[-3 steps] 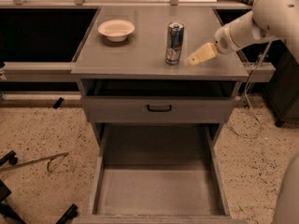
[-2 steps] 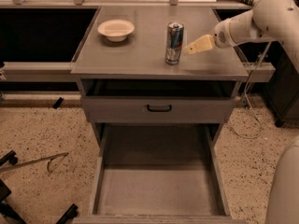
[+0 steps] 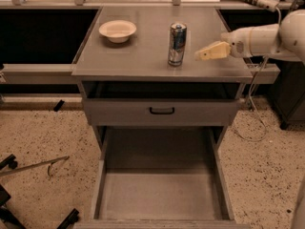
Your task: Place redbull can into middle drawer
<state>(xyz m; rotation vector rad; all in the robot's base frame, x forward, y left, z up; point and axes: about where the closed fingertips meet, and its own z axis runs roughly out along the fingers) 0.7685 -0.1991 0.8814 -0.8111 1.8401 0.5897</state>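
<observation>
The redbull can (image 3: 177, 44) stands upright on the grey cabinet top (image 3: 143, 56), right of centre. My gripper (image 3: 204, 54) is cream-coloured, hovers just right of the can at about mid-height, points left at it and stays apart from it. It holds nothing. The middle drawer (image 3: 162, 194) is pulled out wide below, a grey tray with nothing in it.
A shallow cream bowl (image 3: 117, 31) sits at the back left of the top. A shut grey drawer front with a black handle (image 3: 161, 110) lies above the pulled-out tray. A cable (image 3: 255, 113) hangs at the right, and black frame parts (image 3: 12, 194) lie on the speckled floor at the left.
The gripper rose and came a little closer to the can, then eased back right and down. The forearm now lies more level. The can has not moved.
</observation>
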